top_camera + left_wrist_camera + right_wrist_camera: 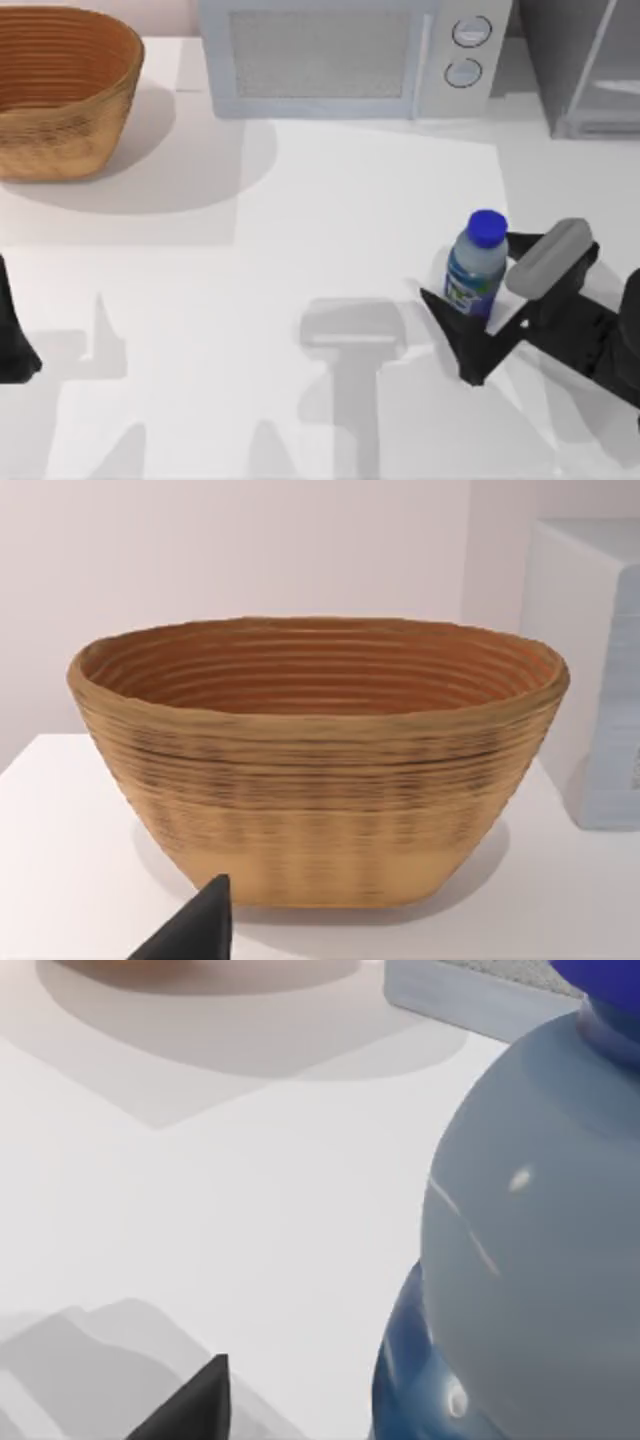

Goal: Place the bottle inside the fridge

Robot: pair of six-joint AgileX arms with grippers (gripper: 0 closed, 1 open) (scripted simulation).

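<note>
Two big boxes stand along the back edge: the fridge (585, 70) at the far right corner and the microwave (350, 55) left of it, so a carry steered slightly left would bump the wrong one. A basket (60, 90) sits back left, well clear. My right gripper (487, 292) has its fingers spread around the upright bottle (477, 265) at right centre; whether they press it I cannot tell, and a loose or high pinch could tip it. Label writing is unreadable. My left gripper (195, 930) is parked at the left edge.
</note>
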